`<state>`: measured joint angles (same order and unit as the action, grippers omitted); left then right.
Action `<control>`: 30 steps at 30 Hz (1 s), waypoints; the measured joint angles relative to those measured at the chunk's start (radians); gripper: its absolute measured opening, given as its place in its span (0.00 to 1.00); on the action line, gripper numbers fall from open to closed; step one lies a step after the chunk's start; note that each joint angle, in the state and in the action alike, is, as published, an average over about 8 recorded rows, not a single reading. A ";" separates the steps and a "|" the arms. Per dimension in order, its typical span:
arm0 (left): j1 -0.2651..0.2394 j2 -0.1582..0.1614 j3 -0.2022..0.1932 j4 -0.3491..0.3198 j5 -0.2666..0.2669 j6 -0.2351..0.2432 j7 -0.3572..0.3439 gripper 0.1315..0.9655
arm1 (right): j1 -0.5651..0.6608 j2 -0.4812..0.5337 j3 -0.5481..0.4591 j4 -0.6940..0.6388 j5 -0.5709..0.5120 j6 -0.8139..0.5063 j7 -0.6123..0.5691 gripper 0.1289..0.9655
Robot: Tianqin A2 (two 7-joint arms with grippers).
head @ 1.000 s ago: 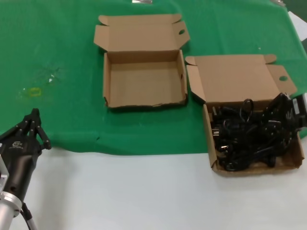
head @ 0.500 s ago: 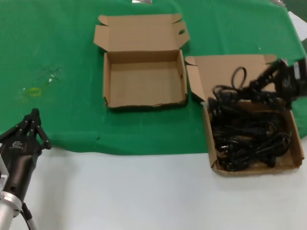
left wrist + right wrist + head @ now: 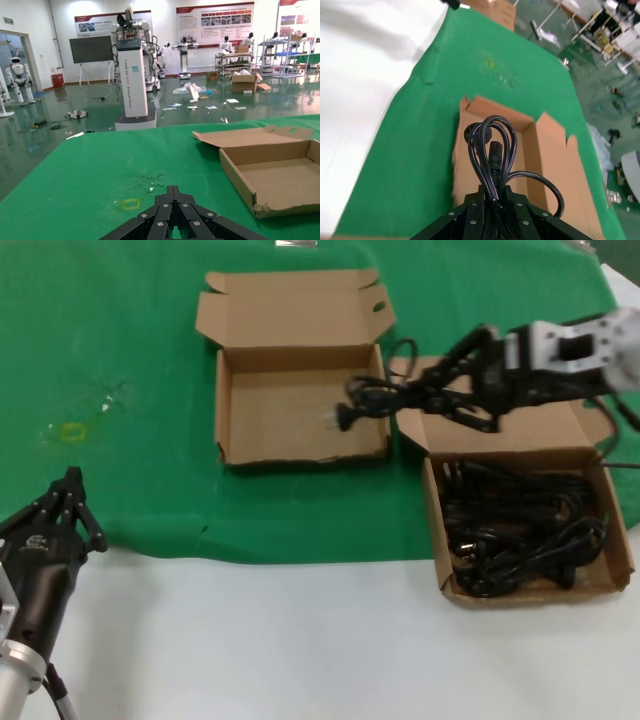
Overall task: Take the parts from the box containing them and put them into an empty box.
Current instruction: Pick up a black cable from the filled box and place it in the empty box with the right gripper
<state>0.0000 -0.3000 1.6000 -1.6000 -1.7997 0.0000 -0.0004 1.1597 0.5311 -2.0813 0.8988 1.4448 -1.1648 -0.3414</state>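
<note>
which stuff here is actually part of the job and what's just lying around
Part of the job:
- coiled black power cord, held by the right gripper
- larger brown cardboard box full of black cords
- shallow, empty brown cardboard box

Just there:
- green cloth
- white tabletop
- left gripper, parked at the near left
- yellow mark on the cloth

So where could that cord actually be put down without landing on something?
The empty box has a bare floor; the right gripper carries one cord over its near-right corner. Green cloth left of it is free. The fuller box is crowded with cords. The left gripper waits aside.
</note>
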 joint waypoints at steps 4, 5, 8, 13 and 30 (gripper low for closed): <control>0.000 0.000 0.000 0.000 0.000 0.000 0.000 0.01 | 0.017 -0.076 -0.005 -0.073 0.004 0.046 -0.045 0.10; 0.000 0.000 0.000 0.000 0.000 0.000 0.000 0.01 | 0.022 -0.096 -0.006 -0.096 0.006 0.058 -0.060 0.10; 0.000 0.000 0.000 0.000 0.000 0.000 0.000 0.01 | 0.040 -0.155 -0.006 -0.174 0.011 0.093 -0.111 0.10; 0.000 0.000 0.000 0.000 0.000 0.000 0.000 0.01 | 0.080 -0.248 0.003 -0.331 0.025 0.142 -0.214 0.10; 0.000 0.000 0.000 0.000 0.000 0.000 0.000 0.01 | 0.222 -0.466 0.103 -0.847 0.090 0.346 -0.583 0.10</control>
<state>0.0000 -0.3000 1.6000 -1.6000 -1.7997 0.0000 -0.0004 1.3812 0.0652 -1.9784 0.0520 1.5352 -0.8190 -0.9244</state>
